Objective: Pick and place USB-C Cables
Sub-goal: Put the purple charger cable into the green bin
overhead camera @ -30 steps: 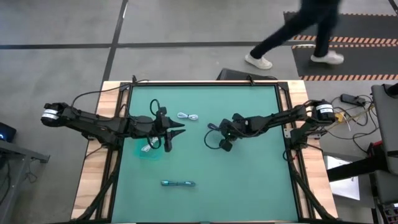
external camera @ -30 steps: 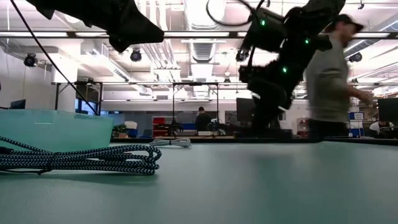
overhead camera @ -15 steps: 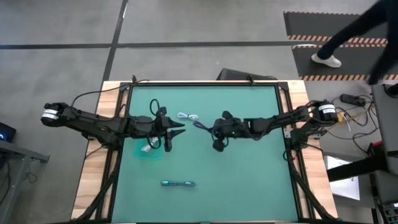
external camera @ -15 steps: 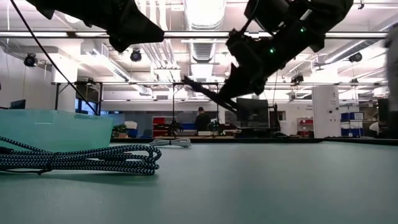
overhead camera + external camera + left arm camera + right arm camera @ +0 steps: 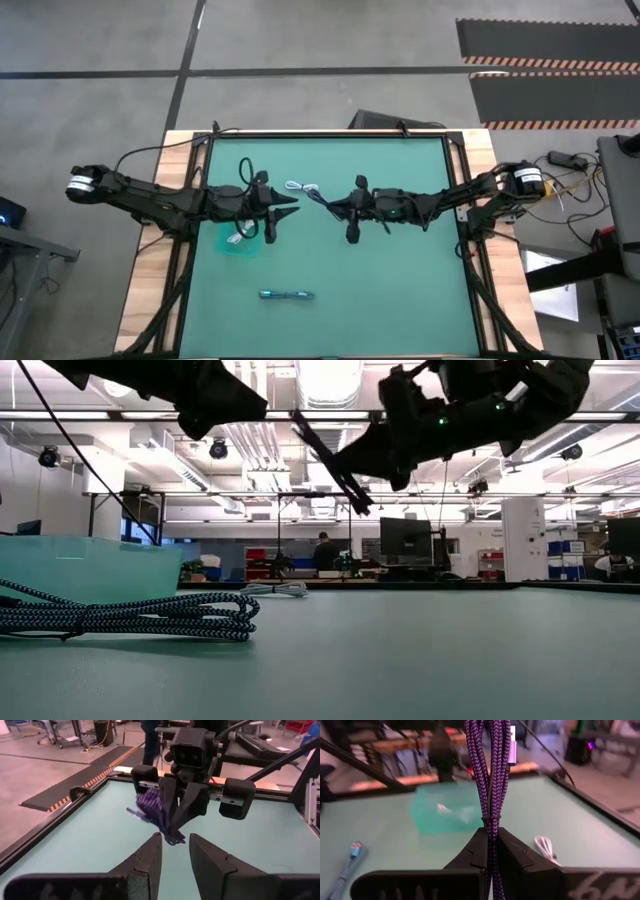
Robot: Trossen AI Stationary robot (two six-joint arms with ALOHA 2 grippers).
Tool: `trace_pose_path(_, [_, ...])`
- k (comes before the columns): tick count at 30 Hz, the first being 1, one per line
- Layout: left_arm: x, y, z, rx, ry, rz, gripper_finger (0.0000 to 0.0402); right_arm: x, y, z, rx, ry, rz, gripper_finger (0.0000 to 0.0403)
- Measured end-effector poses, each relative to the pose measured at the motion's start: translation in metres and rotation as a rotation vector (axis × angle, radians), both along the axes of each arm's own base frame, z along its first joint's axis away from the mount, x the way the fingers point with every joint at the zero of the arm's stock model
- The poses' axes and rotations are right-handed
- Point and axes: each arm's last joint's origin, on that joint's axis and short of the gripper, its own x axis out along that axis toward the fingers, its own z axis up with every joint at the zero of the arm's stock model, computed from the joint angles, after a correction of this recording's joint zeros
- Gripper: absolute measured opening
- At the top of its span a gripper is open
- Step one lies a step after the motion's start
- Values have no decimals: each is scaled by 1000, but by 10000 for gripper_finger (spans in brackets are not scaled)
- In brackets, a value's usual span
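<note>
My right gripper (image 5: 490, 837) is shut on a purple braided USB-C cable bundle (image 5: 489, 770) and holds it in the air over the table's middle (image 5: 320, 201). My left gripper (image 5: 175, 851) hangs open just left of it, facing it, with nothing between its fingers. A white bundle (image 5: 302, 187) lies flat on the mat just beyond them. A teal-blue bundle (image 5: 286, 295) lies flat near the front. Another white bundle lies inside the clear teal tub (image 5: 238, 240). My right gripper pinches the purple bundle between its two fingers near its middle, just below the thin tie (image 5: 490, 820). The fingers are level, point toward the table's left and lie across the bundle. The bundle is lifted clear and slants, one end above (image 5: 300, 422) and one below the fingers.
The tub stands on the mat under my left arm. A raised black frame (image 5: 330, 135) edges the green mat. Open mat lies at the front right (image 5: 400, 300). The room behind shows a person far off in the low view.
My right gripper has risen and tipped from pointing down to level, swinging toward the table's left and my left gripper. The purple bundle has come up with it and now hangs clear of the mat. A person walking beyond the table has left the view.
</note>
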Motion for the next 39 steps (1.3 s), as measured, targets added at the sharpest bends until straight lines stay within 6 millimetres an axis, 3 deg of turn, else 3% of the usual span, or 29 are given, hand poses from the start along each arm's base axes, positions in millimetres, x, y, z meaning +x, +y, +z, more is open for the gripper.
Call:
trace_pose_path(10, [11, -3, -2, -15, -57, -46, 83, -7, 4, 12, -35, -233, 138, 13])
trace_pose_path(25, [44, -8, -14, -5, -211, -104, 83, -7, 7, 17, -67, -280, 201, 13])
trace_pose_path(39, [50, -9, -17, -13, -250, -130, 83, -7, 7, 17, -83, -279, 202, 13])
